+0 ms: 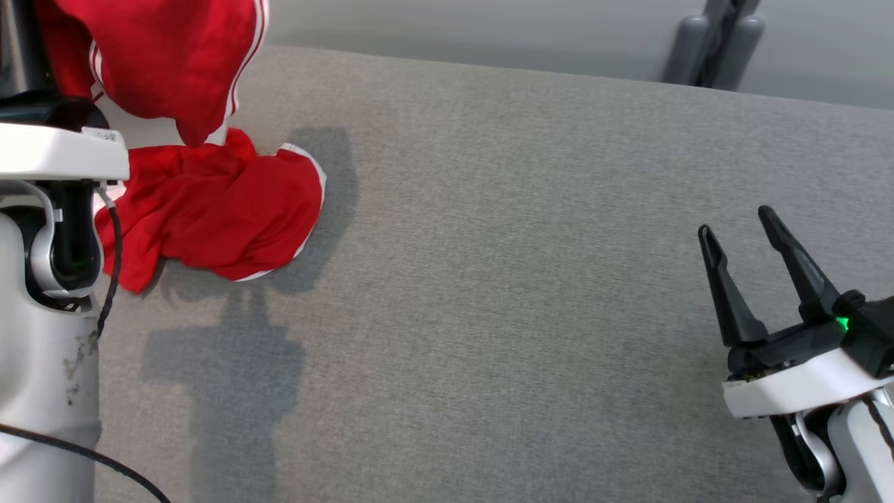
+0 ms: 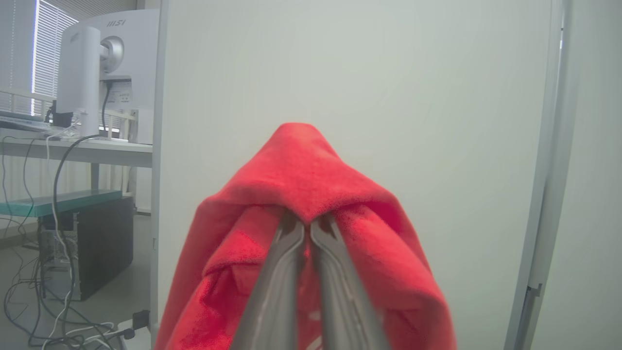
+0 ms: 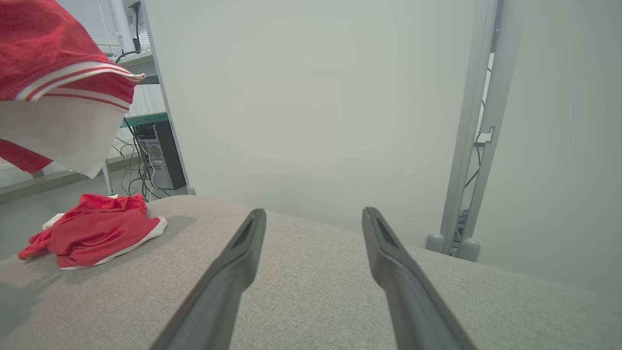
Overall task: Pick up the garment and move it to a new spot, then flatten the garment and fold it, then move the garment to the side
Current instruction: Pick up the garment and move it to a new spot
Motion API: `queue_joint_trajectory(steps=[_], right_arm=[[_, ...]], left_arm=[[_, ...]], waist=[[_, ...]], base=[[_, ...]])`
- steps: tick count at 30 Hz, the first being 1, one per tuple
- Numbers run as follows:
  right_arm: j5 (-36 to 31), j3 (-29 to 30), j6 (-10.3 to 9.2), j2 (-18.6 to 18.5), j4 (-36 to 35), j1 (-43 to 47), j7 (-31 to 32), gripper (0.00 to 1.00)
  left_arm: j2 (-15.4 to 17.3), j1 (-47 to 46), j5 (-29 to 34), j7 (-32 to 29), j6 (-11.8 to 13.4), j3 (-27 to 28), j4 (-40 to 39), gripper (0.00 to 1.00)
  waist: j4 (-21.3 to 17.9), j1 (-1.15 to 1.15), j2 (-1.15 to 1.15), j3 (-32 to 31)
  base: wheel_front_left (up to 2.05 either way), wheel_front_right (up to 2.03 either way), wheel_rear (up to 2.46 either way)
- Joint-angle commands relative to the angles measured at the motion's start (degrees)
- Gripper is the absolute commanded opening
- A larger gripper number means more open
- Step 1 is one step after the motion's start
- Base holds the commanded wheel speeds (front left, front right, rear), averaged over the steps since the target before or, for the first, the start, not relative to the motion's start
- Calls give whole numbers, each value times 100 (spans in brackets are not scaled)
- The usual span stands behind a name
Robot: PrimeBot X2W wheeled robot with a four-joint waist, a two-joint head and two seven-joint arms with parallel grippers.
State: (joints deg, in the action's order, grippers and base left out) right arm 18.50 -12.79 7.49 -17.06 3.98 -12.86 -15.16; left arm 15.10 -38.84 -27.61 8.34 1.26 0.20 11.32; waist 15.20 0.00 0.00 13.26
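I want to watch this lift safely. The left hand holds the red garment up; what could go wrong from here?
1. The left hand pinches only a small fold of the garment near its fingertips; it may slip out.
2. More red cloth lies bunched on the grey surface, beside the arm's cable; it could snag when pulled.
3. The right hand stands open, far off, so it could hardly catch a drop.

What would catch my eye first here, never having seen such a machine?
The bright red garment with white stripes: the left claw pinches it and holds it up at the upper left, more red cloth bunched below on the grey cushion. At the lower right the right claw hovers, open and empty.
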Motion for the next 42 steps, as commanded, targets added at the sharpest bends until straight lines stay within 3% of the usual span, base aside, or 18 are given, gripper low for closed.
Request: queue_joint_trajectory(steps=[1,11,20,28,34,40,41,42], right_arm=[[-40,78,1,10,-10,-91,-5,100],[-70,518,1,179,8,-196,-5,100],[-39,784,1,254,30,-327,-5,100],[26,781,1,394,45,-466,-5,100],[-17,383,1,361,104,-694,-4,100],[-22,133,1,511,190,-918,-4,100],[-28,116,1,525,209,-915,-4,100],[-33,93,1,536,230,-911,-4,100]], left_arm=[[-53,95,-6,15,42,-21,-206,0],[-534,576,-19,-228,119,-589,-1300,0],[-897,904,10,-341,61,-1256,-1346,0],[-1101,862,220,-73,286,-1743,-609,0],[-1167,848,65,170,472,-1904,321,0],[-1195,1020,-31,423,199,-2293,1321,0],[-1191,1016,-40,438,178,-2344,1440,40],[-1192,1003,-12,472,178,-2393,1537,88]], waist=[[-158,0,0,-83],[-1049,0,0,-237],[-2017,0,0,-145],[-2908,0,0,61],[-3344,0,0,244],[-3659,0,0,221],[-3673,0,0,208],[-3689,0,0,189]], base=[[0,0,0],[0,0,0],[0,0,0],[0,0,0],[0,0,0],[0,0,0],[0,0,0],[0,0,0]])
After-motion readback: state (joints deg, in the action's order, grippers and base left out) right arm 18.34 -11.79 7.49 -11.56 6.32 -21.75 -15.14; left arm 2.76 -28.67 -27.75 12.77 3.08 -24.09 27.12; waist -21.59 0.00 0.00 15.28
